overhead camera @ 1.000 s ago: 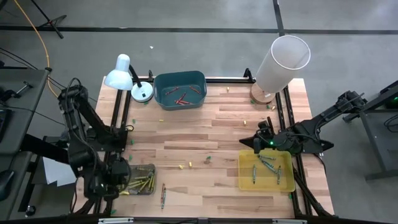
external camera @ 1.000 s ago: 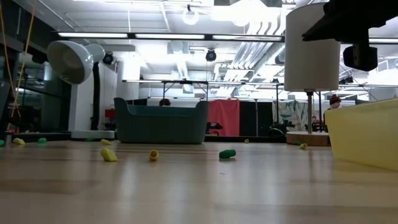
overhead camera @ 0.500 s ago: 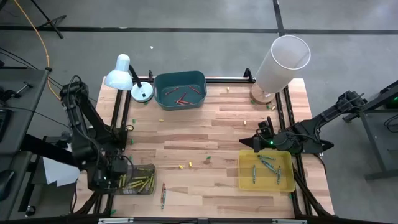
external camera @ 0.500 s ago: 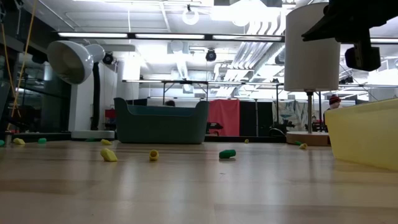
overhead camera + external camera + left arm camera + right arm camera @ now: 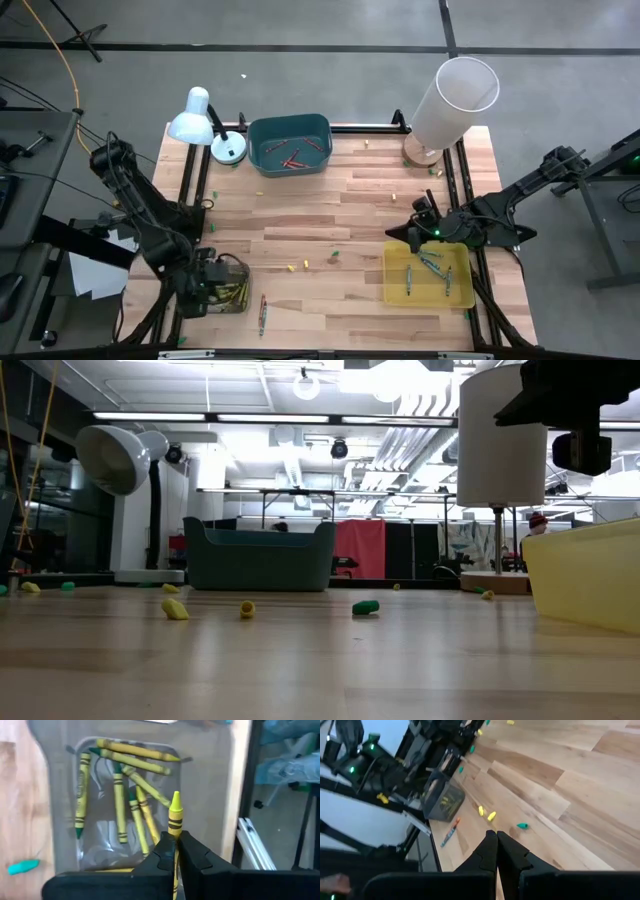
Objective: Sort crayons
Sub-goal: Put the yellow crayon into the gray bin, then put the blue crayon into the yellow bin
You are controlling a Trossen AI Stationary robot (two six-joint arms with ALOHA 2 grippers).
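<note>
My left gripper (image 5: 213, 283) hovers over the clear grey tray (image 5: 236, 292) at the near left, shut on a yellow crayon (image 5: 175, 812). Several yellow crayons (image 5: 119, 805) lie flat in that tray. My right gripper (image 5: 405, 233) is shut and holds nothing, just beyond the far left corner of the yellow tray (image 5: 392, 285), where green crayons (image 5: 432, 263) lie. Red crayons (image 5: 292, 158) rest in the teal bin (image 5: 262, 130) at the far edge. A loose crayon (image 5: 262, 312) lies on the table near the front edge. My left gripper pinches the yellow crayon between its two fingers, on the paper-wrapped shaft (image 5: 174, 826) below the pointed tip. The fingers come steeply from above and the crayon lies along them, its tip (image 5: 175, 797) sticking out past the fingertips. It is lifted clear above the tray.
A white desk lamp (image 5: 200, 118) and a tall white cylinder (image 5: 452, 95) stand at the far edge. Small yellow and green bits (image 5: 292, 267) (image 5: 334, 258) are scattered over the wooden top. Black rails (image 5: 186, 190) run along the left and right sides.
My left gripper has hardly moved sideways at the grey tray. It has sunk lower and rolled at the wrist, still shut on the yellow crayon.
</note>
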